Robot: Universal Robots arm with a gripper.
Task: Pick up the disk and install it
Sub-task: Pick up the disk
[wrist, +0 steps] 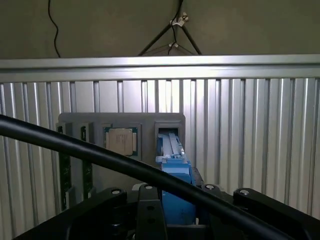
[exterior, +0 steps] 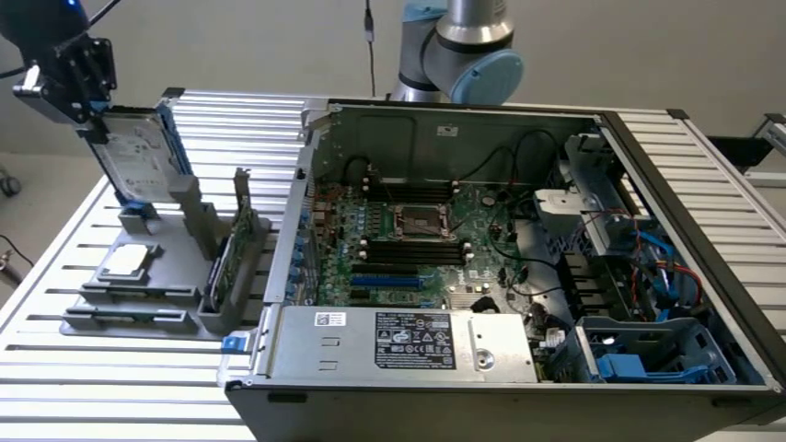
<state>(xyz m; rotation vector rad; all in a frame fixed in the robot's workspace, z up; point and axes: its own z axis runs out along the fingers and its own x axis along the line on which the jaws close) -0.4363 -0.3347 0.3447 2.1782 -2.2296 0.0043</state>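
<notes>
The disk [exterior: 138, 152], silver-grey with blue rails, stands on edge at the exterior view's far left. Its lower end reaches into the slot of the grey holder [exterior: 123, 295]. My gripper [exterior: 96, 118] is above it, shut on the disk's upper edge. In the wrist view the disk [wrist: 174, 175] runs edge-on as a blue strip from between my fingers [wrist: 112, 200] down to the holder's slot [wrist: 169, 131]. A black cable crosses in front of it.
A small square CPU chip [exterior: 129, 261] lies on the holder beside the disk. A card [exterior: 239, 249] stands upright on the holder's right side. The open computer case [exterior: 491, 230] has a power-supply box [exterior: 406, 341] in front and a blue drive bay [exterior: 651, 354] at its front right.
</notes>
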